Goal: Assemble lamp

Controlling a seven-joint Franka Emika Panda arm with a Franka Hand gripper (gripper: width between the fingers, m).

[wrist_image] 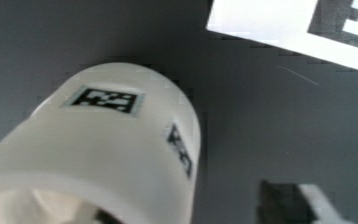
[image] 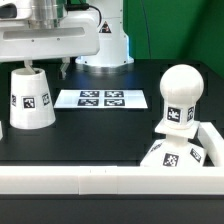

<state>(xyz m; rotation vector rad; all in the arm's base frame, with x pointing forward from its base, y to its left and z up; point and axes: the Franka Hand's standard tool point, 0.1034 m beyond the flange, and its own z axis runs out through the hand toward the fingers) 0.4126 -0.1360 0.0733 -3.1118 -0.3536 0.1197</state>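
The white tapered shade (image: 30, 100) stands wide end down on the black table at the exterior view's left, a tag on its side. My gripper (image: 46, 66) straddles its top rim, jaws open, holding nothing. In the wrist view the shade (wrist_image: 105, 140) fills the lower left of the picture. One dark fingertip (wrist_image: 300, 200) shows beside the shade and apart from it; the other is inside the shade's open top. The round-headed bulb (image: 178, 95) stands upright on the tagged base (image: 190, 153) at the exterior view's right.
The marker board (image: 100, 98) lies flat mid-table between shade and bulb, and shows in the wrist view (wrist_image: 300, 25). A white rail (image: 90, 182) runs along the front edge and up beside the base. The arm's white pedestal (image: 108, 45) stands at the back.
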